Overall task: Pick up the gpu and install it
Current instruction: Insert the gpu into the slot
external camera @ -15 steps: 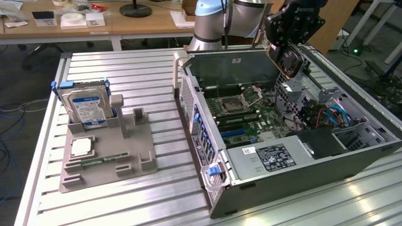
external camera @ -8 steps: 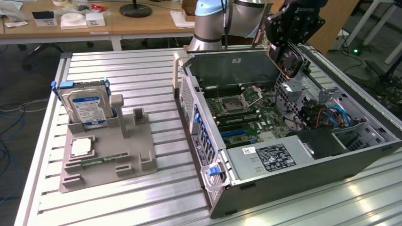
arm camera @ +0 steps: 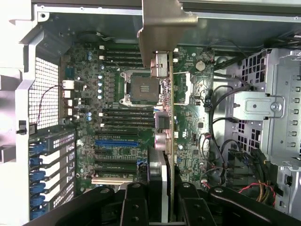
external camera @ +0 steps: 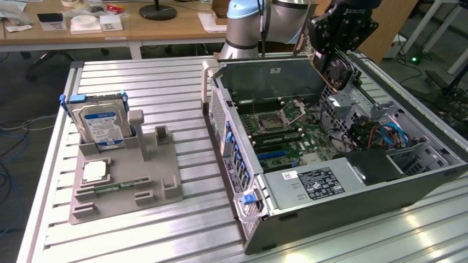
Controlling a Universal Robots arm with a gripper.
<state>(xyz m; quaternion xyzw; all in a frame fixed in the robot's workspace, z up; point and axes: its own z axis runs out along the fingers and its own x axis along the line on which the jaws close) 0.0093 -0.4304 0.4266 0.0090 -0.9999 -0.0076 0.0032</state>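
Note:
My gripper [external camera: 338, 50] hangs over the open computer case [external camera: 219, 118] and is shut on the gpu [external camera: 339, 74]. The gpu is a thin dark card with a round fan, held on edge above the far side of the motherboard [external camera: 281, 129]. In the wrist view the gpu [arm camera: 165, 141] appears edge-on between my black fingers [arm camera: 135, 205], and its silvery end bracket [arm camera: 164, 28] points away from the camera. The card floats above the board [arm camera: 117, 122], clear of the blue slot [arm camera: 115, 142] and the CPU socket [arm camera: 141, 87].
A blue-labelled hard drive [external camera: 102, 123] stands in a grey fixture [external camera: 124, 186] on the slatted table, with a small silver CPU chip [external camera: 95, 171] lying on it. Inside the case sit a power supply [external camera: 318, 183], a metal drive cage [arm camera: 268, 108] and loose cables [external camera: 387, 134].

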